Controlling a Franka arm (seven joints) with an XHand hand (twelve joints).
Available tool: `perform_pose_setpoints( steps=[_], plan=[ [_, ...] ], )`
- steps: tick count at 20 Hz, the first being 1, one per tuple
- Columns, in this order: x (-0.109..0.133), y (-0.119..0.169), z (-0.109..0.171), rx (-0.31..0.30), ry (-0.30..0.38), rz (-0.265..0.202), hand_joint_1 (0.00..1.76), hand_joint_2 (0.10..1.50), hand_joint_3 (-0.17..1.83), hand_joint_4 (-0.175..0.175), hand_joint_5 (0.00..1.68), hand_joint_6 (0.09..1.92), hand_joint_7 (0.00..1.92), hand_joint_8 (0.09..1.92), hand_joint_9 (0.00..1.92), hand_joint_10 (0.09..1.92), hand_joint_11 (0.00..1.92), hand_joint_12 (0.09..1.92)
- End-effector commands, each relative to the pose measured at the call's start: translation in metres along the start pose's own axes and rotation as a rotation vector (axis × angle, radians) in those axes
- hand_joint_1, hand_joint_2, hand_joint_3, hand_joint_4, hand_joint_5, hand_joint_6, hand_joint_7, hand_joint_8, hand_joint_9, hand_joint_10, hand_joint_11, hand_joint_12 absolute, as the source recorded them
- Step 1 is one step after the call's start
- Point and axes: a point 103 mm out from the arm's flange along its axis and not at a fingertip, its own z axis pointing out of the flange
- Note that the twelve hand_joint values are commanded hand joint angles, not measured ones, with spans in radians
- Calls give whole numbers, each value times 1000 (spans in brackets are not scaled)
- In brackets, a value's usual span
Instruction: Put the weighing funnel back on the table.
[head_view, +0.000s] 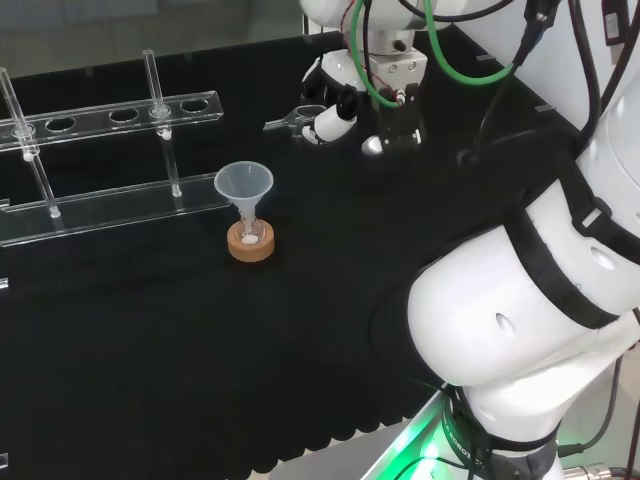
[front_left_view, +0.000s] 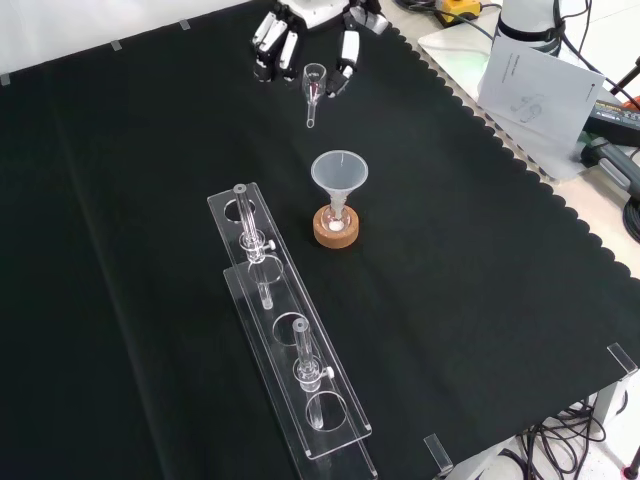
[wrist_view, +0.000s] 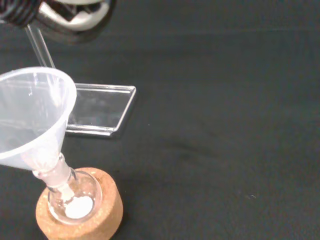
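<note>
The weighing funnel (front_left_view: 313, 88), a small clear scoop with a short stem, sits between the fingers of my hand (front_left_view: 290, 40) at the far end of the cloth in the front view. Its stem points toward the big funnel. In the head view it juts out to the left of the hand (head_view: 335, 105) as a grey clear piece (head_view: 285, 122), high over the cloth. The hand's fingers are curled round its cup. It hangs clear of the cloth. In the wrist view a glass tube of the rack runs out from under a blurred part of the hand (wrist_view: 75, 12).
The big funnel (front_left_view: 339, 172) stands in a small flask on a cork ring (front_left_view: 337, 232), close to the weighing funnel's stem; white powder (wrist_view: 75, 205) lies in the flask. A clear rack (front_left_view: 285, 330) with glass tubes stands beyond it. Papers (front_left_view: 540, 80) lie off the cloth's scalloped edge.
</note>
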Motion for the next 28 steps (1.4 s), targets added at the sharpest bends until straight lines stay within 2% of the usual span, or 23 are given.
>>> perform_pose_setpoints(
  steps=[1,8,16,28],
  plan=[
    [-18,3,3,-37,70,-24,1063,746,637,175,1096,973,424,695,730,525,549,1218],
    [-40,17,7,-31,101,-12,1063,745,638,175,1097,972,425,694,728,523,538,1218],
    [-65,51,22,8,126,2,1063,744,639,175,1098,970,425,693,728,522,533,1222],
    [-82,97,61,92,156,-27,1064,743,639,175,1099,969,426,691,728,522,526,1227]
  ],
)
